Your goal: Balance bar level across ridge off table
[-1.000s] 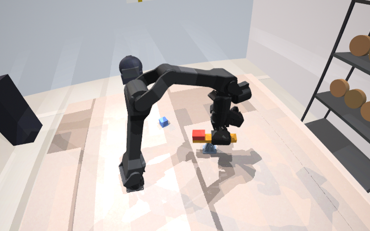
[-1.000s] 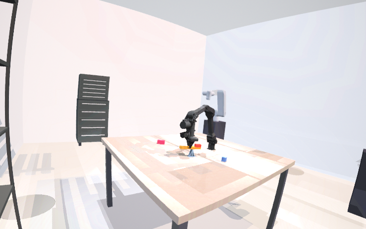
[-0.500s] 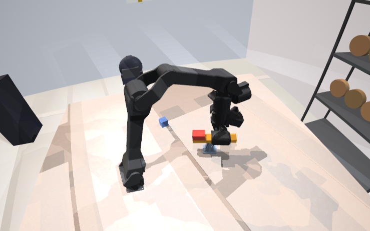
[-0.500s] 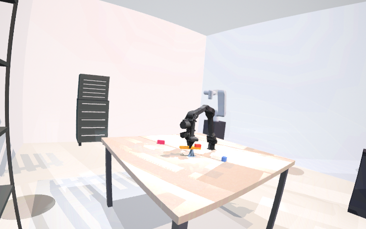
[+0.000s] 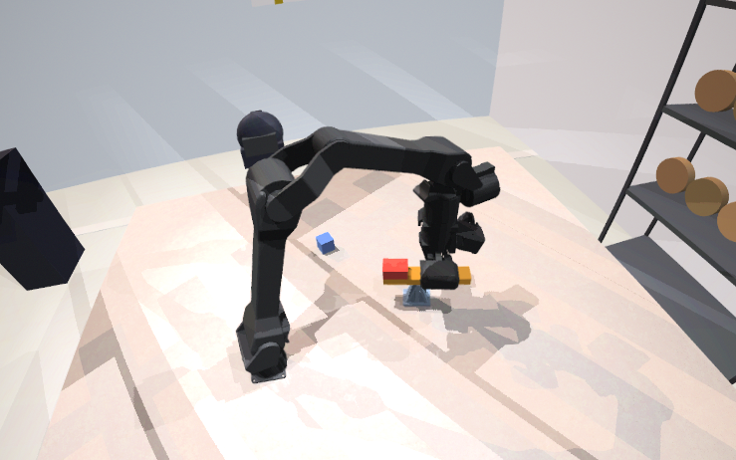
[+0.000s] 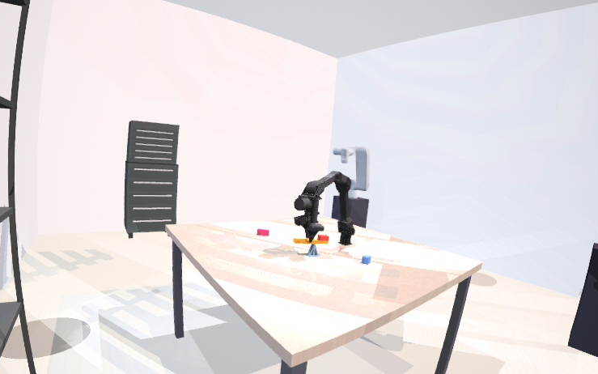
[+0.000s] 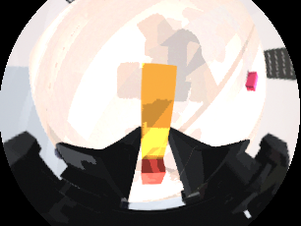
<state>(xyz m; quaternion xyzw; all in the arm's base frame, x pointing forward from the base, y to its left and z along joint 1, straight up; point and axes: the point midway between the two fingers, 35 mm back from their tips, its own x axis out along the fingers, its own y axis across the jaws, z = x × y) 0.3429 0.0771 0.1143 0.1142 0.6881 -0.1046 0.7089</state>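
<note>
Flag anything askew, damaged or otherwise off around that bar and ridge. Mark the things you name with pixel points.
Nothing looks damaged or askew. The orange bar [image 5: 464, 275] [image 6: 299, 240] [image 7: 158, 88] looks about level over the ridge [image 5: 416, 296] [image 6: 312, 250], gripped by the pincer [image 5: 439, 276] [image 6: 311, 237] [image 7: 154, 129]. The one lopsided feature is the red block [image 5: 394, 268] [image 6: 323, 237] [image 7: 153, 172] on just one end, which may shift the balance point.
</note>
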